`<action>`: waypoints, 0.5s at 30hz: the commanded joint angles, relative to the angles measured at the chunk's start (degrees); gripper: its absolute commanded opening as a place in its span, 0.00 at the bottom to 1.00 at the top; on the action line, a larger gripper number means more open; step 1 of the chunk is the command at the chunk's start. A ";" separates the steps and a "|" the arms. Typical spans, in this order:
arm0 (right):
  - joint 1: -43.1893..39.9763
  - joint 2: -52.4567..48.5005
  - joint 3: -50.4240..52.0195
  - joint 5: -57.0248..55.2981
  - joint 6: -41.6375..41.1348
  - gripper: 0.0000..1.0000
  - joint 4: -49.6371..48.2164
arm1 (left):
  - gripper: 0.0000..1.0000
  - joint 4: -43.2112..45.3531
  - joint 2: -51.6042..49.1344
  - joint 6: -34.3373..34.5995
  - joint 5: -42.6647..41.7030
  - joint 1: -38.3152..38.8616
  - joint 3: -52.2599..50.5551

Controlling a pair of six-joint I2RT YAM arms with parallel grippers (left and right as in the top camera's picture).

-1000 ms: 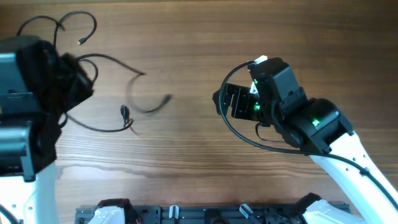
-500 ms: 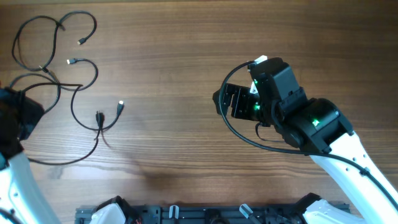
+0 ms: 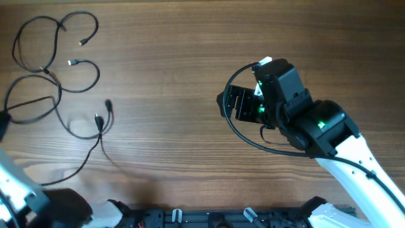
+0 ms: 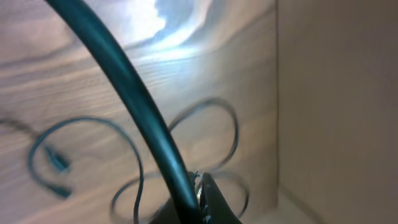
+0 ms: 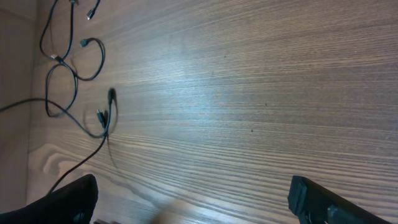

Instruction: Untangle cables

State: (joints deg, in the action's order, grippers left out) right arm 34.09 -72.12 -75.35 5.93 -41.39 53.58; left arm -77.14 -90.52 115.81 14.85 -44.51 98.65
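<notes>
The cables [image 3: 99,76] lie in loose loops on the far left of the wooden desk [image 3: 190,50], and some cross each other. One cord runs off the left edge. The left tool [image 4: 208,202] shows only as a dark blurry bit, but it is clenched. The right tool [image 3: 231,103] hangs over the middle of the desk, well apart from the cables. It is released and holds nothing.

Wood-grain table [image 3: 190,38], glare patch [image 4: 146,18] (left wrist view), beige surface [image 4: 336,93] alongside
</notes>
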 commanded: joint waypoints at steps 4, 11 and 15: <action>0.02 -0.66 0.07 -1.01 -0.61 1.00 -0.39 | 0.06 6.21 -9.66 -10.03 12.22 -3.89 0.57; 0.02 -0.66 0.07 -1.25 -0.59 1.00 -0.35 | 0.06 9.14 -16.59 -10.67 20.90 -7.78 0.57; 0.02 -0.66 0.07 -1.20 -0.83 1.00 -1.01 | 0.09 14.56 -18.75 -20.44 22.08 -9.92 0.57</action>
State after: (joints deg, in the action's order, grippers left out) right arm 34.09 -72.12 -75.35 5.89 -41.39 53.52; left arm -66.24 -107.24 105.21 32.56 -52.71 98.65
